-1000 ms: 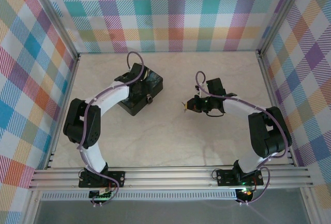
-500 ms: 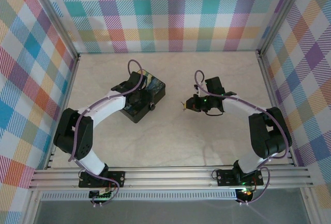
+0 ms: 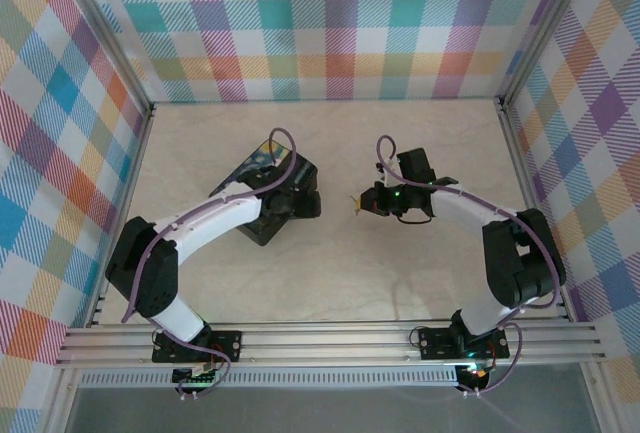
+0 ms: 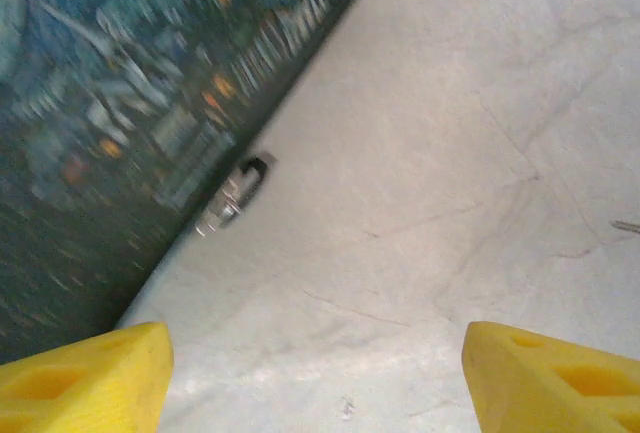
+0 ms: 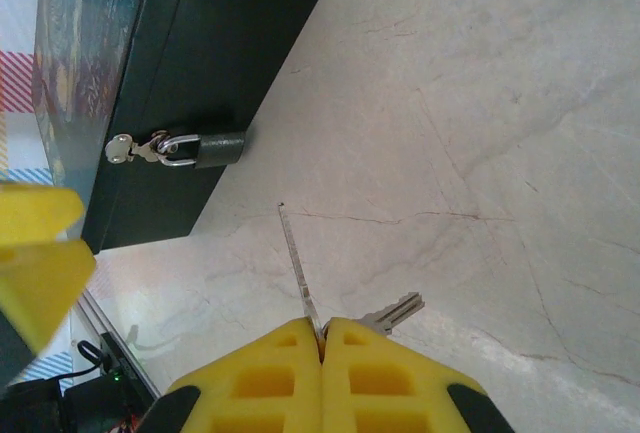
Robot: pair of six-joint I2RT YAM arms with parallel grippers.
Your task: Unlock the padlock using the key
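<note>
The small dark padlock hangs by its silvery shackle from the hasp on the front wall of the dark box. It looks blurred in the left wrist view, padlock. My left gripper is open over bare table just in front of the padlock, fingertips wide apart; from above, the left gripper sits at the box's right corner. My right gripper is shut on the key, whose thin blade points toward the box, a second key sticking out beside it. The right gripper hovers right of the box.
The box has a blue-and-yellow painted lid and lies left of centre on the pale marbled table. Aluminium posts and checked walls close in the left, right and far sides. A bare gap of table separates box and key.
My left arm has swung right across the box, from above its lid to its front right corner by the padlock. The right arm and key have stayed put.
</note>
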